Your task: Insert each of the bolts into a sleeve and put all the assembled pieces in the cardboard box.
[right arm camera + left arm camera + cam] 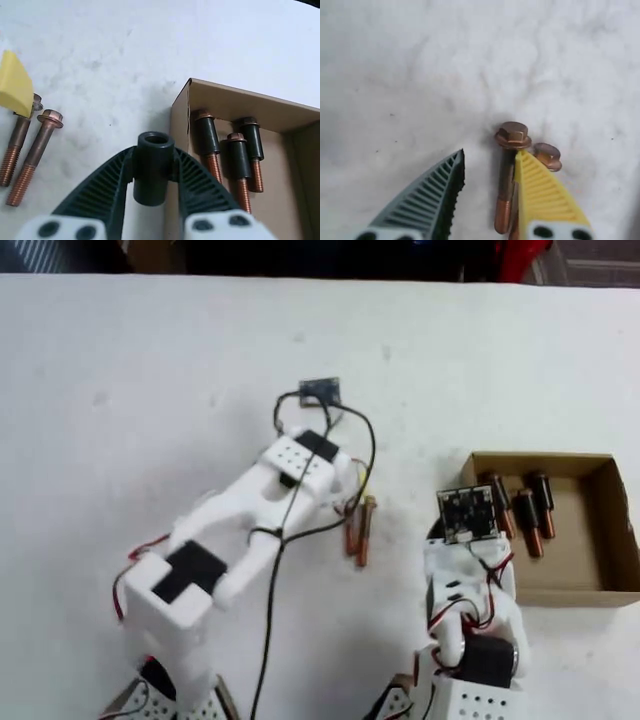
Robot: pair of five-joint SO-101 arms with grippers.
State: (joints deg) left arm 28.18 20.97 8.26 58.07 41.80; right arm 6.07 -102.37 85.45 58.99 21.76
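Observation:
Two bare copper bolts [360, 530] lie side by side on the white table, left of the cardboard box [592, 580]. My left gripper [491, 154] stands open over them. One bolt [507, 175] lies between the grey finger [432, 202] and the yellow finger [540, 195], close against the yellow one. The other bolt's head [548, 156] shows beyond the yellow finger. My right gripper [152, 155] is shut on a black sleeve [152, 167], held upright beside the box wall [180, 107]. Three bolts in sleeves [230, 150] lie in the box.
The left arm [270, 500] stretches across the middle of the table, with loose wires trailing from it. The right arm [468, 570] stands close to the box's left wall. Bare table spreads out to the left and behind.

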